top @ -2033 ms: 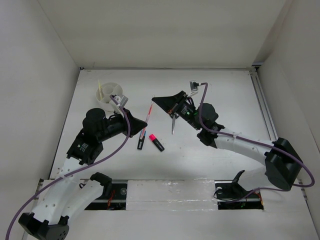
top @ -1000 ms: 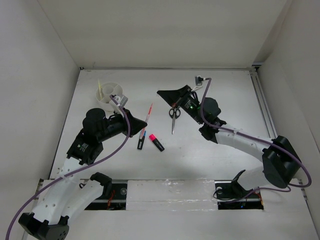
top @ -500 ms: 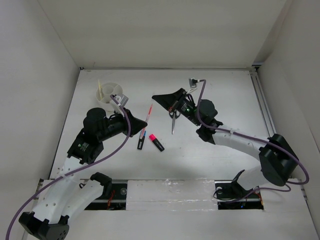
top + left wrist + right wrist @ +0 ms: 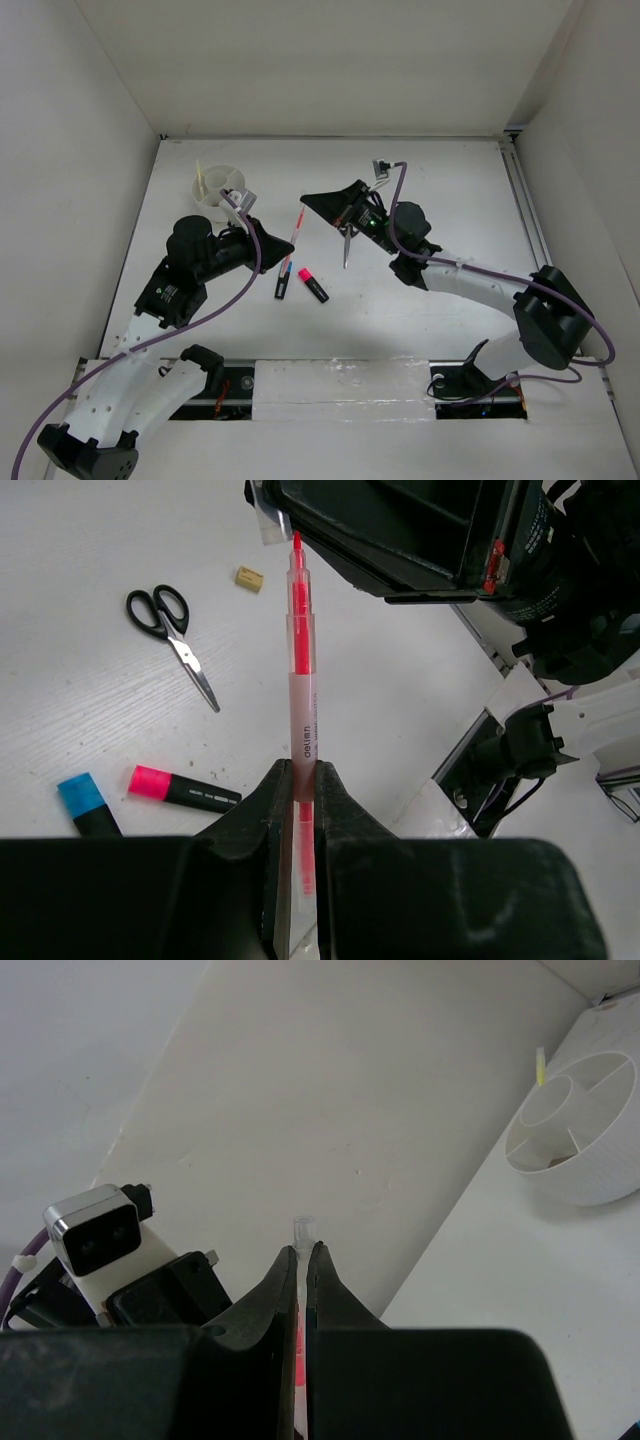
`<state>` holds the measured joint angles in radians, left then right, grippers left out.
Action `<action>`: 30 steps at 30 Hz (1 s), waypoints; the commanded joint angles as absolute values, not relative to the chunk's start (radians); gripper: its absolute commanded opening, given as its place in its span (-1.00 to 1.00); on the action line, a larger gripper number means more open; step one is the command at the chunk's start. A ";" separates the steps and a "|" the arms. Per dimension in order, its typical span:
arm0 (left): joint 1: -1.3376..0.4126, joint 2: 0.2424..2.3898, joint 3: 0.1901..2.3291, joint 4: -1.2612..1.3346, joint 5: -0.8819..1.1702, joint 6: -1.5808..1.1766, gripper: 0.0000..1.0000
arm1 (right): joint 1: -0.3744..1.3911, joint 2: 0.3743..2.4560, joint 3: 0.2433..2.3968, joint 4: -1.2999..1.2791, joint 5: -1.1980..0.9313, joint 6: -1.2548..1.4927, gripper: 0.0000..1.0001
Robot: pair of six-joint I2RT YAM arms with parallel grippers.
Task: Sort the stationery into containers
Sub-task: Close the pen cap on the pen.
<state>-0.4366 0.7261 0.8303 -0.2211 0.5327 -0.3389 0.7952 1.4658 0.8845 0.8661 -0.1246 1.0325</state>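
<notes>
Pink pen (image 4: 302,690) held clear of the table, spanning both arms; left gripper (image 4: 299,777) clamped on its lower barrel; right gripper (image 4: 302,1256) narrow, pinching the far end; probably a regrip before the bowl (image 4: 207,203), far left.

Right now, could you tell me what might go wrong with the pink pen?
The left fingers pinch the pink pen near one end, so it may pivot or slip. Its far end is held by the right fingers; a nudge could lever it loose, dropping it by the scissors, away from the bowl.
</notes>
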 commanded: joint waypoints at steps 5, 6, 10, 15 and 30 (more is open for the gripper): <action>-0.434 0.723 0.845 -0.186 0.531 -0.325 -1.00 | 0.811 1.460 0.887 0.937 -0.109 1.042 -1.00; -0.434 0.723 0.845 -0.186 0.531 -0.325 -1.00 | 0.799 1.460 0.896 0.937 -0.109 1.042 -1.00; -0.434 0.723 0.845 -0.186 0.531 -0.325 -1.00 | 0.788 1.440 0.896 0.928 -0.109 1.042 -1.00; -0.434 0.723 0.845 -0.186 0.540 -0.325 -1.00 | 0.770 1.420 0.896 0.916 -0.109 1.031 -1.00; -0.434 0.723 0.845 -0.186 0.540 -0.325 -1.00 | 0.770 1.430 0.885 0.925 -0.118 1.031 -1.00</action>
